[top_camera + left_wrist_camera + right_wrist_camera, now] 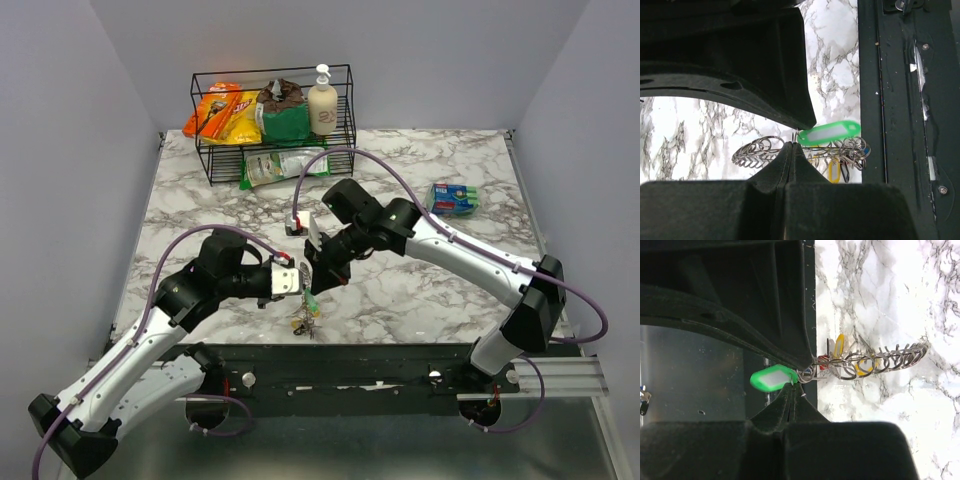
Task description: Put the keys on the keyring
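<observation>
The keyring point(757, 152) shows as a grey wire ring strung with a row of small split rings, hanging just above the table's near edge; it also shows in the right wrist view point(880, 360). Several keys hang from it in a bunch point(305, 318): yellow point(834, 171), black point(846, 172), red point(823, 362). My left gripper point(792, 143) is shut on a thin wire of the keyring. My right gripper point(794, 385) is shut on the small ring of a green key point(772, 379), which also shows in the left wrist view point(830, 133). The two grippers' tips almost touch point(306, 282).
A black wire basket point(272, 71) with snack bags and a soap bottle stands at the back. A green-white bag point(285, 165) lies in front of it. A blue-green pack point(455, 198) lies at the right. A black rail point(340, 365) runs along the near edge.
</observation>
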You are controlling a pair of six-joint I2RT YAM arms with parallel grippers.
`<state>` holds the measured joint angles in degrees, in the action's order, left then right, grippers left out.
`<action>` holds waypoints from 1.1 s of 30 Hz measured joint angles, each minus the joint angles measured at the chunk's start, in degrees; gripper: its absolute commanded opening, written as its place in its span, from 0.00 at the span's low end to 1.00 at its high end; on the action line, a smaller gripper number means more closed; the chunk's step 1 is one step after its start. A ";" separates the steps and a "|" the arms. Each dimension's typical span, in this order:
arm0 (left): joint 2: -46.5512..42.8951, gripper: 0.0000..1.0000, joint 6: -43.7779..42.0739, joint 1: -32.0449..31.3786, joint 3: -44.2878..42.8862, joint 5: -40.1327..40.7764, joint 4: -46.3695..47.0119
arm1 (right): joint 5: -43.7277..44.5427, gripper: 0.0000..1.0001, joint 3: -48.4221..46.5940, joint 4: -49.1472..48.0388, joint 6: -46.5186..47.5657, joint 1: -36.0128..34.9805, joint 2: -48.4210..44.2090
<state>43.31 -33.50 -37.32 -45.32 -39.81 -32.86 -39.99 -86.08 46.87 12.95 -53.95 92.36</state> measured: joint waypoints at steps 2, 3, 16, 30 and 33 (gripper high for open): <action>0.00 0.00 -0.04 -0.28 0.00 0.26 -0.02 | 0.26 0.01 -0.09 0.15 0.00 0.00 0.31; 0.00 0.00 -0.09 -0.33 0.00 0.35 -0.07 | 0.35 0.01 -0.09 0.33 -0.02 0.00 0.44; -0.17 0.00 -0.04 -1.14 0.00 0.61 0.15 | 1.75 0.01 -0.09 1.14 -0.68 -0.11 0.79; -2.08 0.00 0.37 -1.84 0.00 1.88 -0.04 | 8.76 0.01 5.90 -2.91 -4.35 0.42 -1.88; -2.54 0.00 0.59 -1.95 0.00 1.92 -0.04 | 12.76 0.01 12.17 -7.04 -8.15 2.03 -4.74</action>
<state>40.77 -32.91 -39.27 -45.32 -37.89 -32.91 -27.22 -73.91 39.83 4.80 -51.92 87.61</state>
